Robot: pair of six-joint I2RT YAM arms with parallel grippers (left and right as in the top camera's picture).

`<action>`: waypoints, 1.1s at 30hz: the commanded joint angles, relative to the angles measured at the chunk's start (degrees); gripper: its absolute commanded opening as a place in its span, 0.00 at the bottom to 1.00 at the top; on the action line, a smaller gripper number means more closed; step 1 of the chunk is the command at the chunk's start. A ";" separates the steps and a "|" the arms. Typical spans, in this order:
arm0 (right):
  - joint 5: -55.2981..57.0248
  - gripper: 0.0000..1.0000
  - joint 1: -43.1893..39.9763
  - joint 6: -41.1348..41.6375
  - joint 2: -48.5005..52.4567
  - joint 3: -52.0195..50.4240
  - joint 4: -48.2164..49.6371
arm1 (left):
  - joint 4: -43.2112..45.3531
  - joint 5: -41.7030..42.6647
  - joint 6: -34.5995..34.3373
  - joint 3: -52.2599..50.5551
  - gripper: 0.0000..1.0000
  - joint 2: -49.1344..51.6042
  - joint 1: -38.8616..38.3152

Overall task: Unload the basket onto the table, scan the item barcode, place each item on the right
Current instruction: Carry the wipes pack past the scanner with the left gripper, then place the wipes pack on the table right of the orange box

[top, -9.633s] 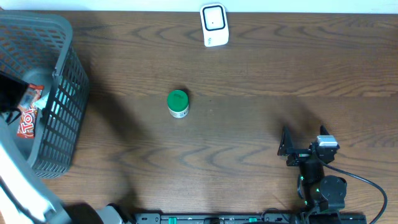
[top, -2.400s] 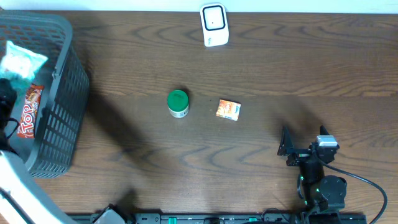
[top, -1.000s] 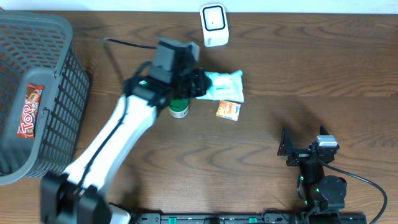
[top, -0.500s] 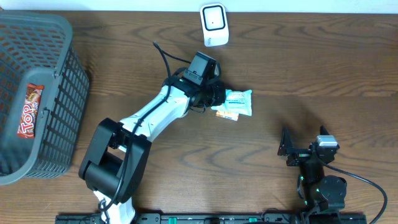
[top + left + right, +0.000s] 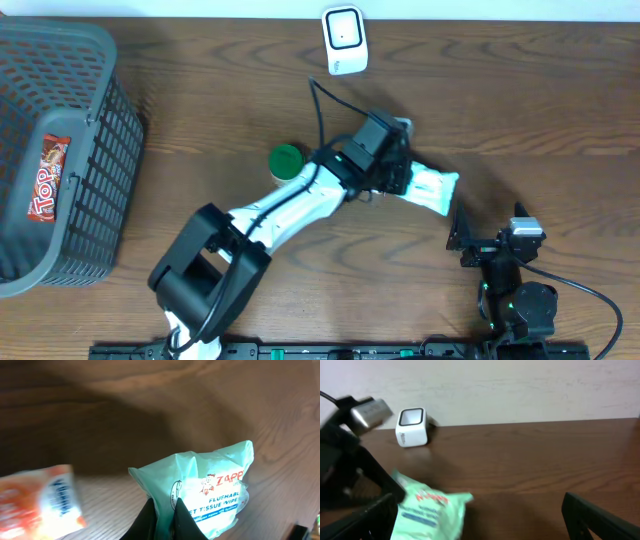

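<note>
Left gripper (image 5: 167, 522): 2 fingers together, clamped on the near edge of the mint-green soft plastic packet of wipes (image 5: 210, 485). The rest of the packet juts out past the fingertips, unsupported.

Right gripper (image 5: 460, 238): parked at the near right of the dark wooden table (image 5: 540, 110), fingers wide apart, holding nothing.

Packet position: right of centre on the overhead view, just beside the right gripper and well apart from the small white box-shaped barcode scanner (image 5: 344, 40) at the far edge. It is clear of the wood.

Risks, as judged:
- Slip. The pinch sits on 1 thin edge of a soft pack. A quick swing or wrist roll could let the film slide out, or the pack could sag and twist.
- Missed read. Only the printed front shows, with no barcode in any view. If the code is on a hidden face, presenting this side gives nothing.
- Poor aim. The floppy free end may droop or curl at the scanner and put the code at a bad angle.
- Collision. The pack's tip is close to the right gripper's open fingers and could snag there.
- Clutter. The orange flat sachet (image 5: 40, 505) and the green-lidded small jar (image 5: 286, 160) lie under or beside the left arm, so a low return pass could knock them.
</note>
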 commanded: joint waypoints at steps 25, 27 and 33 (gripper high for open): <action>-0.02 0.99 -0.46 -0.33 -0.15 -0.07 -0.22 | 2.62 -7.39 -2.84 0.68 0.94 7.78 4.76; -0.04 0.99 -0.46 -0.33 -0.15 -0.07 -0.22 | 2.64 -7.39 -2.82 0.70 1.00 7.43 4.76; -0.04 0.99 -0.46 -0.33 -0.15 -0.07 -0.22 | 2.64 -7.39 -2.25 1.33 0.98 0.02 5.27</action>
